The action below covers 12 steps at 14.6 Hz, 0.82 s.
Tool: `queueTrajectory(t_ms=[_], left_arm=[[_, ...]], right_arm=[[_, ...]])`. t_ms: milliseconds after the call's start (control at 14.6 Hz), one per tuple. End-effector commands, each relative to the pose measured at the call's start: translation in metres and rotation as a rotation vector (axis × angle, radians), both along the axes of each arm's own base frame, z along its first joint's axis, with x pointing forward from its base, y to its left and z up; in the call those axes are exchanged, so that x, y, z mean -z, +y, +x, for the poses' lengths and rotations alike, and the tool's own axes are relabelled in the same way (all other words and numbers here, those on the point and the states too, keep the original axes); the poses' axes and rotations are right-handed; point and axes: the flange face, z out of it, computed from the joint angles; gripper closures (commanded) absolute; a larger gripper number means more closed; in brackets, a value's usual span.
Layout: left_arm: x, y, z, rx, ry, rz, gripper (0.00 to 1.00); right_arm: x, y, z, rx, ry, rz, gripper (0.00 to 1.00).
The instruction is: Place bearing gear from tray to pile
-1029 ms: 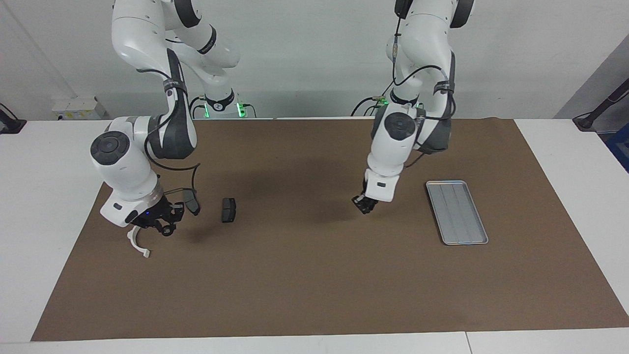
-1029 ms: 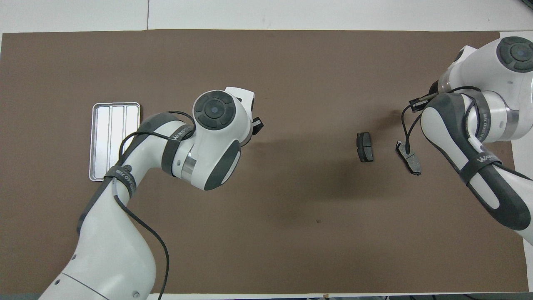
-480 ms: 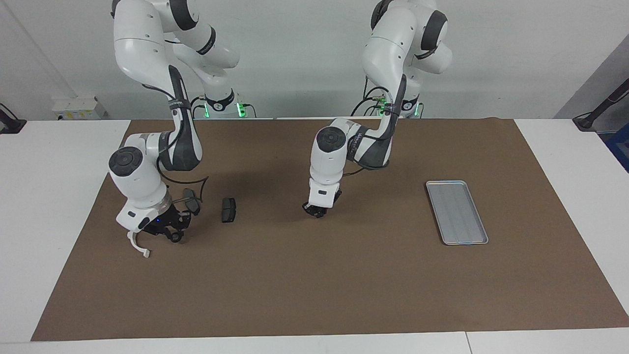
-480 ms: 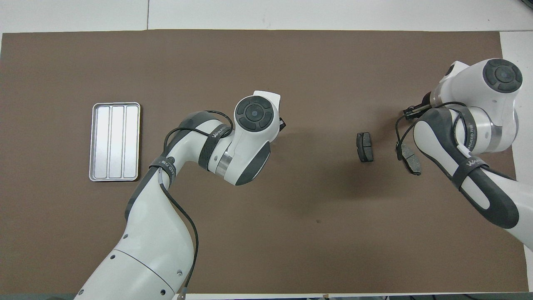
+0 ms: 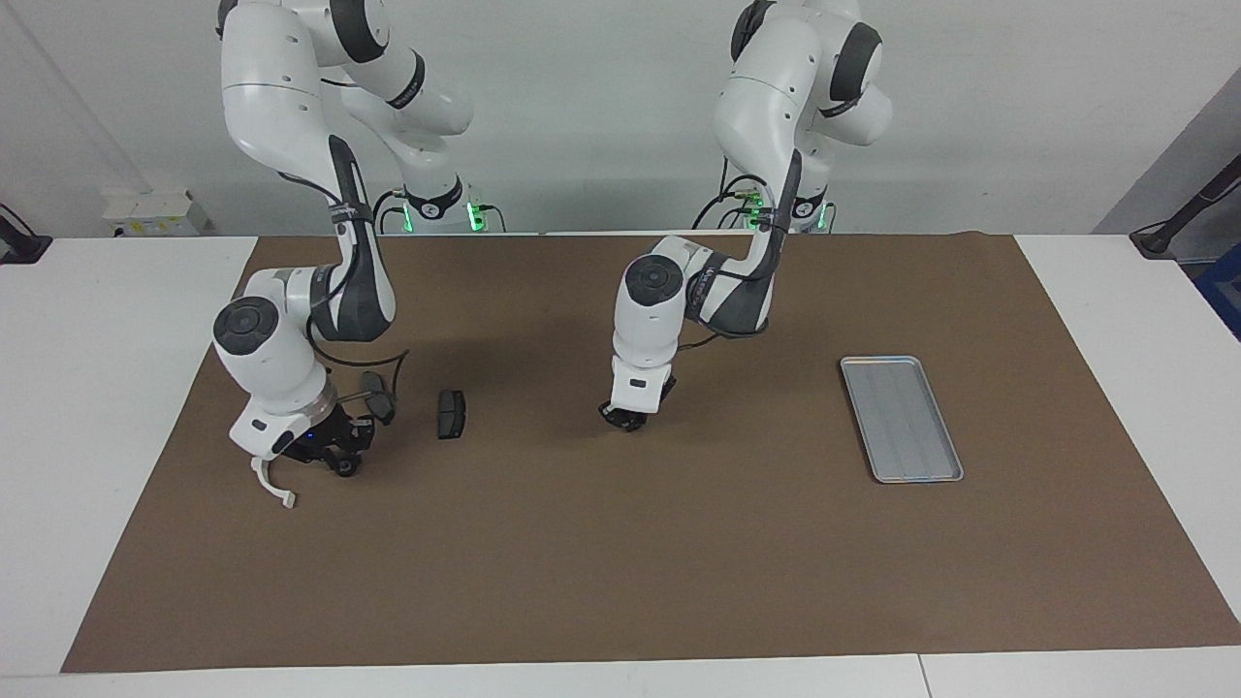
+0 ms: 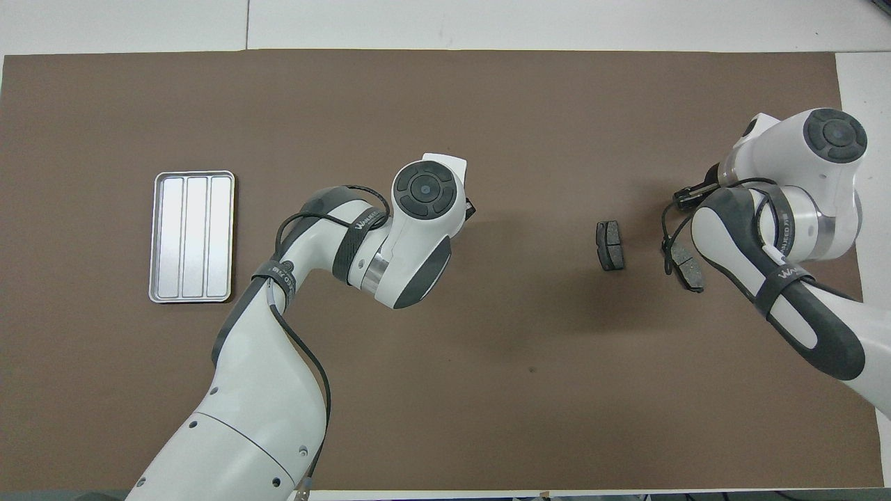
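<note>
The left gripper (image 5: pixel 625 419), fingers shut, hangs low over the brown mat (image 5: pixel 620 543) between the tray (image 5: pixel 901 417) (nothing on it) and the pile (image 5: pixel 451 414). The right gripper (image 5: pixel 330 451) hovers over the pile's white bracket (image 5: pixel 271 482); I cannot tell its fingers' state.

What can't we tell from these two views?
- Left claw: overhead, hidden under its own wrist; facing view, too small to show whether it holds anything.
- White bracket: overhead, covered by the right arm.
- Right claw: overhead, hidden; facing, opening unclear.
- Tray: no part visible in it.
</note>
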Motion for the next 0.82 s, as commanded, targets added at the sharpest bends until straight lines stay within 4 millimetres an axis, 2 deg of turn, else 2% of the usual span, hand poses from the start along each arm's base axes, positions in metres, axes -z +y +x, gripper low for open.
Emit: queueTrajectory(t_ms=[0, 69, 137, 206, 274, 343, 411, 480, 617, 686, 754], left_arm=[[0.002, 0.000, -0.002, -0.015, 0.001, 0.013, 0.66], [0.002, 0.002, -0.002, -0.023, 0.009, 0.021, 0.18], [0.001, 0.005, -0.002, -0.041, 0.041, 0.047, 0.00], [-0.009, 0.010, 0.001, -0.039, 0.047, 0.072, 0.00], [-0.025, 0.028, 0.013, -0.057, 0.026, 0.082, 0.00], [-0.062, 0.051, 0.021, -0.086, 0.004, 0.073, 0.00], [-0.086, 0.081, 0.029, -0.117, 0.014, 0.081, 0.00], [-0.115, 0.117, 0.038, -0.125, 0.022, 0.081, 0.00], [-0.185, 0.223, 0.050, -0.015, 0.034, 0.062, 0.00], [-0.217, 0.274, 0.047, 0.044, 0.057, 0.057, 0.00], [-0.245, 0.317, 0.038, 0.102, 0.075, 0.049, 0.00]], right_arm=[[-0.003, -0.002, -0.001, -0.011, -0.011, 0.011, 0.00], [-0.011, 0.004, -0.001, -0.016, -0.012, 0.007, 0.00], [-0.025, 0.009, 0.003, -0.007, -0.011, 0.003, 0.00], [-0.045, 0.021, 0.010, 0.013, -0.003, -0.001, 0.00], [-0.064, 0.033, 0.019, 0.024, -0.006, -0.001, 0.00], [-0.082, 0.049, 0.026, 0.039, -0.011, 0.017, 0.00], [-0.101, 0.067, 0.032, 0.047, -0.014, 0.044, 0.00], [-0.115, 0.081, 0.037, 0.042, -0.008, 0.053, 0.00], [-0.136, 0.132, 0.037, 0.044, 0.009, 0.055, 0.00], [-0.144, 0.154, 0.036, 0.082, 0.018, 0.049, 0.00], [-0.152, 0.194, 0.031, 0.097, 0.025, 0.040, 0.00]])
